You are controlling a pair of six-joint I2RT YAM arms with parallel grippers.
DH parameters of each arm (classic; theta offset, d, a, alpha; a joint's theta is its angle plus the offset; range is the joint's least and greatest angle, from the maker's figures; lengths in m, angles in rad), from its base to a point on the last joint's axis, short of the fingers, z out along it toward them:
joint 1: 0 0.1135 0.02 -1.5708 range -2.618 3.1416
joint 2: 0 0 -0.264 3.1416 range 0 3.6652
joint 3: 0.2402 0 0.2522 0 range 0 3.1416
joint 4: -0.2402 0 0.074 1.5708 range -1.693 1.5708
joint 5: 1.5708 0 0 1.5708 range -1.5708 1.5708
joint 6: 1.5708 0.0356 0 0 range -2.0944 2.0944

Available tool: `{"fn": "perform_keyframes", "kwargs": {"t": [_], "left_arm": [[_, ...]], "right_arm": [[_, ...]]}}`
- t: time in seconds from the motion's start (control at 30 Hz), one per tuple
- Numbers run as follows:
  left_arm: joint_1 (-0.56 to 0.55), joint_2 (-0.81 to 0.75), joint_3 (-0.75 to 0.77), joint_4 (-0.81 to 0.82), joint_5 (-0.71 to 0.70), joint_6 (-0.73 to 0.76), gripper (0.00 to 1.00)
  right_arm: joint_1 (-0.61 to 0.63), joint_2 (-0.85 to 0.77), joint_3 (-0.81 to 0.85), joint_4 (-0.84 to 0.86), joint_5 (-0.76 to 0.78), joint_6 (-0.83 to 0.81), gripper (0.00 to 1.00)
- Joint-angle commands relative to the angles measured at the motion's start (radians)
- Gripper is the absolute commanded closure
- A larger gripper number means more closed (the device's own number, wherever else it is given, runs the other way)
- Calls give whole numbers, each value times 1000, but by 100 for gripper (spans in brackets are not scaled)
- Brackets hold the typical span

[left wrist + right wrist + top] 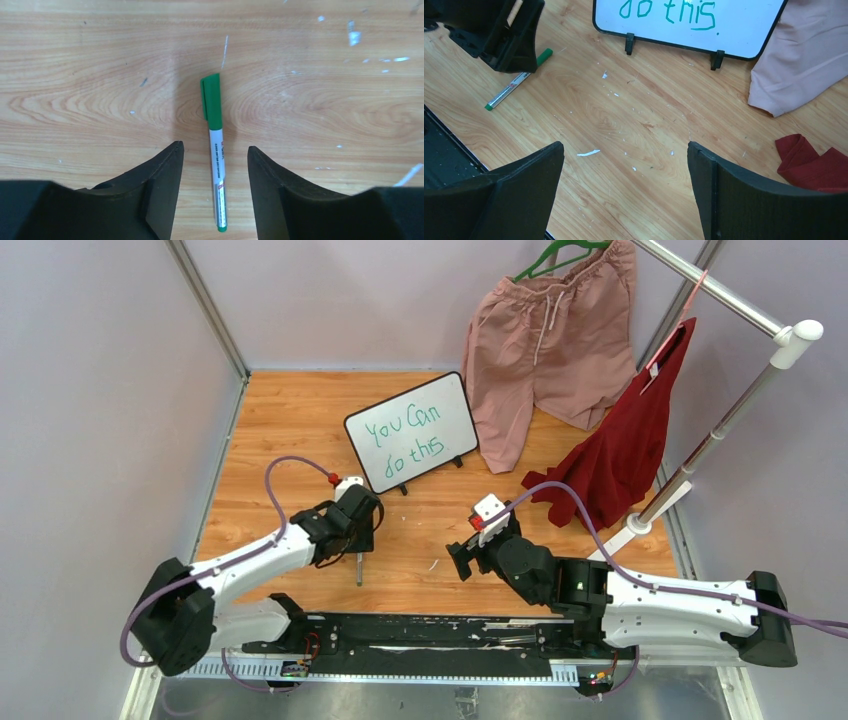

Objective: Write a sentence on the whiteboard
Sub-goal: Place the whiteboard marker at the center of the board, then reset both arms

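Note:
The whiteboard (440,405) stands propped on its black feet at the back middle of the wooden table. The sentence (403,435), "You Can do this", is on it in green, in two lines. In the right wrist view the board's (744,30) lower line "do this" shows. A capped green marker (216,150) lies flat on the table, also seen from above (359,570). My left gripper (215,146) is open and hovers over the marker, one jaw on each side, not touching it. My right gripper (625,147) is open and empty, above bare wood in front of the board.
Pink shorts (545,335) on a green hanger and a red garment (620,450) hang from a rack (720,425) at the back right, their lower ends on the table. White flecks dot the wood. A black rail (430,635) runs along the near edge.

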Motion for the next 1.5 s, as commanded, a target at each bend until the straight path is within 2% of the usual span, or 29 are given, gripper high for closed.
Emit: {"fn": "perform_keyframes", "kwargs": {"t": [0.0, 0.13, 0.2, 0.37, 0.4, 0.43, 0.47, 0.57, 0.6, 0.73, 0.8, 0.9, 1.1, 1.27, 1.4, 1.47], "left_arm": [[-6, -116, 64, -44, -33, 30, 44], [-6, -220, 106, -81, -96, 64, 40], [-6, -263, 142, -111, -153, 64, 35], [-6, -300, 291, -214, -283, -35, 29], [-6, -307, 322, -243, -315, -64, 19], [-6, -315, 346, -268, -354, -140, 3], [-6, -328, 359, -285, -389, -192, 1], [-6, -379, 353, -258, -456, -220, 0], [-6, -393, 349, -246, -463, -216, 0], [-6, -424, 364, -234, -455, -223, 0], [-6, -430, 380, -220, -431, -200, 0], [-6, -418, 424, -203, -412, -126, 0], [-6, -420, 495, -66, -339, 259, 0], [-6, -429, 499, 69, -332, 322, 0], [-6, -387, 574, 77, -317, 412, 0], [-6, -382, 604, 96, -279, 475, 0]], "right_arm": [[-12, 3, 19, 20, 46, -16, 5], [-22, 37, 30, 74, 14, -66, 2], [-34, 112, 78, 64, 68, -67, 2], [-124, 312, 287, -125, 183, 131, 2], [-135, 338, 320, -145, 220, 171, 2], [-161, 366, 359, -186, 245, 232, 2], [-193, 389, 409, -237, 240, 290, 1], [-323, 445, 539, -374, 126, 424, 0], [-374, 458, 579, -402, 35, 457, 0], [-590, 490, 642, -423, -224, 534, 0], [-652, 506, 674, -410, -246, 494, 0], [-673, 519, 737, -398, -115, 378, 0], [-664, 429, 760, -329, 85, 261, 0], [-575, 315, 707, -179, 243, 80, 1], [-459, 234, 628, -15, 395, -215, 1], [-435, 174, 589, 18, 413, -275, 1]]}}
